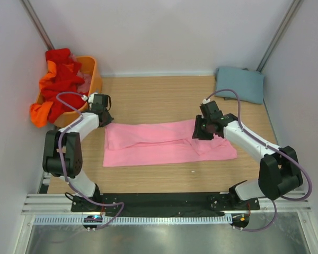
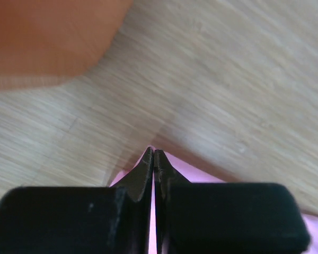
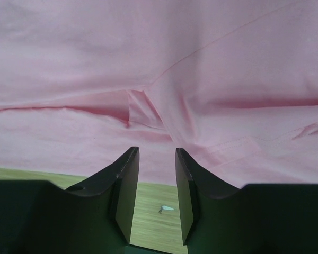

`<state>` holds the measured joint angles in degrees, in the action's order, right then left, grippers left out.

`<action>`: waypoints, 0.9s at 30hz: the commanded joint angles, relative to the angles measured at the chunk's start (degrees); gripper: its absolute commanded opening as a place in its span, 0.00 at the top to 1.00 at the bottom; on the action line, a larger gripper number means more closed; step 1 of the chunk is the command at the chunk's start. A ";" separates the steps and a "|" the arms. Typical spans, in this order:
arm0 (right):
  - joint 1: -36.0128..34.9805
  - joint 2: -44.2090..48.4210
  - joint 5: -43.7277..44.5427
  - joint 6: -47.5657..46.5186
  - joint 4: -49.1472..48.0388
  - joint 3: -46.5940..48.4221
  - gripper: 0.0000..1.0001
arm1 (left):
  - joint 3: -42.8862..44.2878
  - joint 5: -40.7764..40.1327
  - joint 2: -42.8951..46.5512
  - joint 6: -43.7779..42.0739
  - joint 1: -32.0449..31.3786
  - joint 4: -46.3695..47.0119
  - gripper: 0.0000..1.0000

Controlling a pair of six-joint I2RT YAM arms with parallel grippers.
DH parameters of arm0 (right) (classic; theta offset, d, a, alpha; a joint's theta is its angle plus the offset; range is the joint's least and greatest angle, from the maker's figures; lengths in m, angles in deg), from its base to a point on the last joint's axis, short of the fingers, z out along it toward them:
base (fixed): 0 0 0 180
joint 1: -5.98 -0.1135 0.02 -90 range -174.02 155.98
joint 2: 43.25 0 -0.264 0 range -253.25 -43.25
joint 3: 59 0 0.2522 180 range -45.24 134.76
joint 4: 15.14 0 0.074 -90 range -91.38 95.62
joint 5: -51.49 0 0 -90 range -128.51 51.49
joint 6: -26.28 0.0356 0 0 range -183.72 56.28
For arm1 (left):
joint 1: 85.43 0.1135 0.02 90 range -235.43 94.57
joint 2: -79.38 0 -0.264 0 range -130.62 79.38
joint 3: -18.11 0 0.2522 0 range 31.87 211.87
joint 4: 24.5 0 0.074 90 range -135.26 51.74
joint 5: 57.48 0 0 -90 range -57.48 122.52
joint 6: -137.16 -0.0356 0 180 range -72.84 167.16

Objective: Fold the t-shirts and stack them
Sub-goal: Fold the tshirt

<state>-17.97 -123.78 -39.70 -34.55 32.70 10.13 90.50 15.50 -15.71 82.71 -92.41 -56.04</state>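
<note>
A light pink t-shirt (image 1: 169,143) lies folded into a long band across the middle of the table. My left gripper (image 1: 105,117) sits at the band's far left corner. In the left wrist view its jaws (image 2: 153,153) are shut, with a thin strip of the pink cloth (image 2: 201,174) pinched between them. My right gripper (image 1: 201,129) hovers over the shirt's right part. Its jaws (image 3: 157,153) stand open at an edge of the pink cloth (image 3: 148,63), with pink cloth and bare wood showing between the fingers. A dusty grey-blue t-shirt (image 1: 239,83) lies folded at the back right.
An orange plastic basket (image 1: 91,71) stands at the back left, with red t-shirts (image 1: 61,79) and an orange one (image 1: 40,114) spilling over it. It shows as an orange blur (image 2: 47,42) in the left wrist view. A small white speck (image 3: 167,208) lies on the wood.
</note>
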 commanded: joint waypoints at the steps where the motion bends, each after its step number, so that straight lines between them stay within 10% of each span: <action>1: -0.40 -0.15 0.93 -0.69 -2.00 -0.53 0.60 | 3.33 2.69 -0.01 0.22 2.85 0.73 1.00; 5: -0.40 -0.15 0.93 -0.78 -1.92 -0.71 0.60 | 6.93 3.39 -3.34 -0.31 4.34 -1.37 1.00; 9: -0.31 0.02 0.93 -0.87 -1.92 -0.79 0.60 | 9.13 3.66 -6.25 0.13 4.79 -5.85 0.50; 12: -0.40 0.02 2.75 -0.69 -2.18 -0.97 0.60 | 8.61 4.45 -4.33 0.66 4.61 -6.56 0.31; 27: 2.94 -13.57 6.20 5.37 -9.47 -1.95 0.43 | -1.40 7.87 1.58 3.03 -4.53 -7.36 0.36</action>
<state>-15.80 -132.74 -34.96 -31.28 26.69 5.67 92.40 20.77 -12.41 84.32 -96.41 -63.21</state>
